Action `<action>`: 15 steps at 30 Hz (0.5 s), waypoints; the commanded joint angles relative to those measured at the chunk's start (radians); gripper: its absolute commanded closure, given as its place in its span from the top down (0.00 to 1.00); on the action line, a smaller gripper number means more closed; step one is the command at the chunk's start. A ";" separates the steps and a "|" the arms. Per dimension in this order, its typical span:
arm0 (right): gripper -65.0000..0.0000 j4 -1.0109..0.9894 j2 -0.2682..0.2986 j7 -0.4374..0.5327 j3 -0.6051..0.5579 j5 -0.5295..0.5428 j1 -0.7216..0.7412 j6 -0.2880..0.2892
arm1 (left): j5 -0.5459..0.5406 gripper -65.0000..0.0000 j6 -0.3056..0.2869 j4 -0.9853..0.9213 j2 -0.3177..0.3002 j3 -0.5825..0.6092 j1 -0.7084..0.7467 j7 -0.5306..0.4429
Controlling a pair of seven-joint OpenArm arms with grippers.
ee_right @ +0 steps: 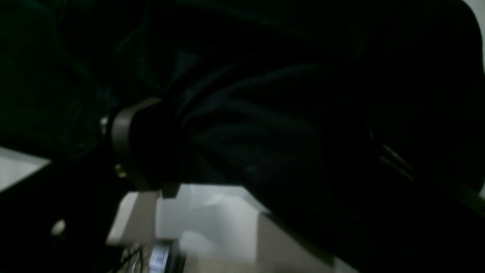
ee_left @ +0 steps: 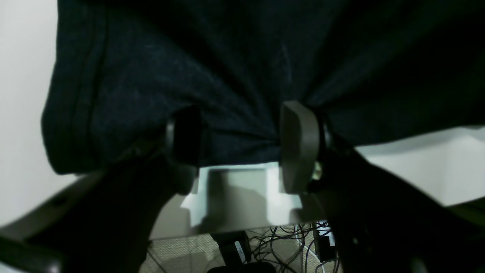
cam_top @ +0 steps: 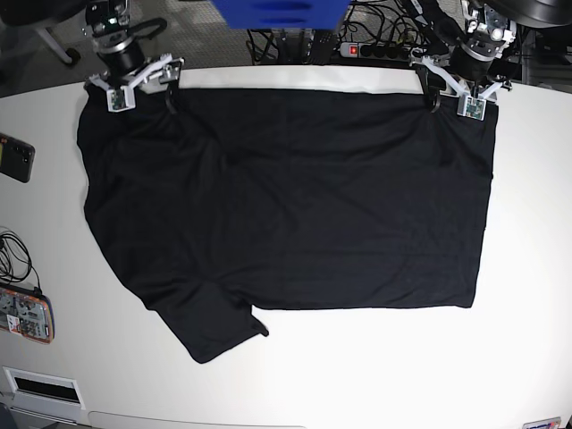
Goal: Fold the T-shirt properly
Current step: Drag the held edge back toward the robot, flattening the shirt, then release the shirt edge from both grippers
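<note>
The plain black short-sleeved T-shirt (cam_top: 286, 201) is spread flat across the white table (cam_top: 527, 268), its far edge pinched at one corner (surely for a fold toward the near side): left gripper (ee_left: 242, 146) clamped on bunched cloth, right gripper (ee_right: 242, 151) wide open.

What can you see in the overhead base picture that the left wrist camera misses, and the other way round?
Only the base view shows the whole T-shirt spread on the white table, one sleeve sticking out at the near edge, the right gripper at the other far corner, and a phone at the side.

Only the left wrist view shows cloth bunched between the left gripper's fingers, and cables on the floor below.

Both show the black shirt, the table and the left gripper.
</note>
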 commanded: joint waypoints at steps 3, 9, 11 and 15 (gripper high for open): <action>0.90 0.032 0.002 -0.164 -0.004 -0.053 -0.056 0.012 | 0.071 0.50 0.002 -0.009 -0.002 -0.034 0.035 0.149; 0.90 0.035 0.002 -0.164 -0.004 -0.053 -0.056 0.012 | 0.071 0.50 0.002 0.068 -0.005 -0.065 0.057 0.152; 0.90 0.035 0.002 -0.166 -0.002 -0.051 -0.056 0.012 | 0.073 0.50 0.002 0.096 -0.007 -0.076 0.064 0.157; 0.90 0.041 0.002 -0.166 -0.002 -0.051 -0.056 0.012 | 0.081 0.50 0.002 0.082 -0.008 -0.131 0.067 0.157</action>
